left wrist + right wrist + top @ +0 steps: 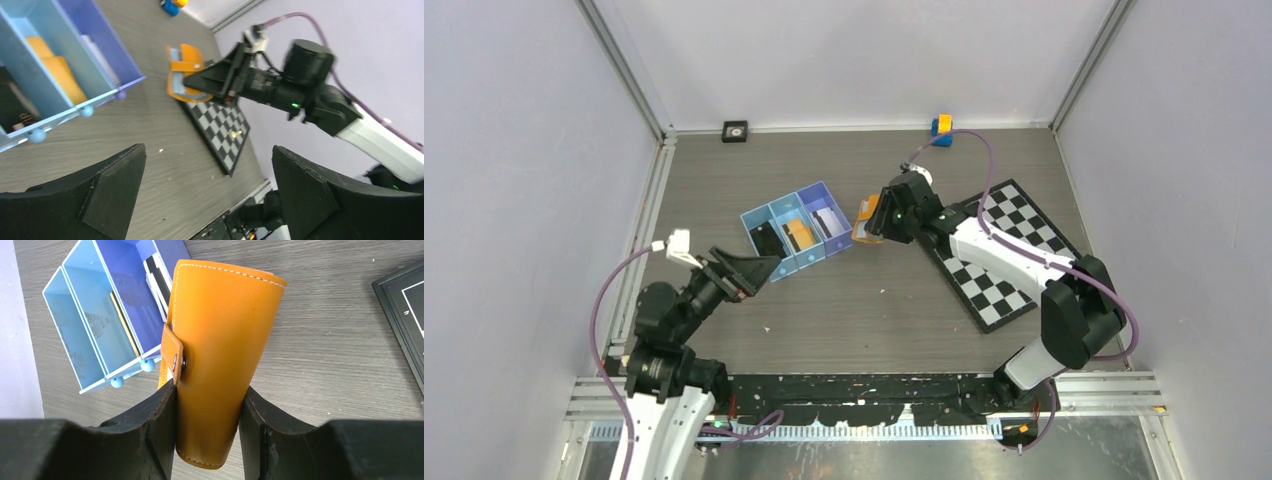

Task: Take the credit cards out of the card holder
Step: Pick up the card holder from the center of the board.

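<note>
Card holder (220, 355) sits clamped between the right gripper's (207, 415) fingers, snap strap fastened — no credit cards showing from it. Blue tray (88, 330) lies just beyond those fingertips; the left gripper (207, 170) gapes empty — the whole job looks undone.

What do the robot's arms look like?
Both are black and white: chunky black joints, smooth white shells. The left arm and right arm each trail a purple cable. Their jaws are black and wedge-shaped. A tiny green light glows near the right arm's wrist.
</note>
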{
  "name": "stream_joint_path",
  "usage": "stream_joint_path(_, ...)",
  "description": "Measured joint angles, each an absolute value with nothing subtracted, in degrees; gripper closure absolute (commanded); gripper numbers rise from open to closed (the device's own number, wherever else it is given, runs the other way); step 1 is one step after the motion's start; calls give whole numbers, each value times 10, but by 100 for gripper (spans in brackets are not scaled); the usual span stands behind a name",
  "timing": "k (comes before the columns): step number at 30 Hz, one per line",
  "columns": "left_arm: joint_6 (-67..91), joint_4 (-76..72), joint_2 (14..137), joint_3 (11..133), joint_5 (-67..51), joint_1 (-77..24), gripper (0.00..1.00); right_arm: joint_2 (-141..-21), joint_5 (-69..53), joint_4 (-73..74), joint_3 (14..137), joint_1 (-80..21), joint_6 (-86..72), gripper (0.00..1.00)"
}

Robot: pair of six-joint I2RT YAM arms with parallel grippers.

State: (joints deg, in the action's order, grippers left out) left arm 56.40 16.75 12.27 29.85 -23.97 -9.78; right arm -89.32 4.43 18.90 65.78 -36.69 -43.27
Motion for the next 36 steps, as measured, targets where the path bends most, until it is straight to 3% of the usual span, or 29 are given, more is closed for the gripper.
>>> stream_joint_path(9, 495, 156, 416, 362, -214, -99, 3, -846, 22, 132, 592, -367, -413, 61)
stream_joint_path(18, 489, -5, 693, 403, -229, -197, 14, -789, -62, 43, 480, -367, -381, 64)
stream_joint_path(25, 502, -142, 784, 397, -305, -244, 27, -787, -128, -31, 478, -367, -381, 64)
stream_joint_path(30, 516, -223, 783, 382, -332, -244, 58, -787, -154, -59, 477, -369, -381, 64)
stream_joint_path(32, 521, -242, 783, 379, -340, -243, 84, -787, -159, -65, 476, -370, -381, 60)
stream_joint_path(34, 522, -253, 781, 377, -342, -242, 99, -788, -163, -74, 472, -370, -382, 47)
stream_joint_path(36, 526, -269, 781, 370, -350, -237, 100, -788, -164, -78, 471, -370, -382, 29)
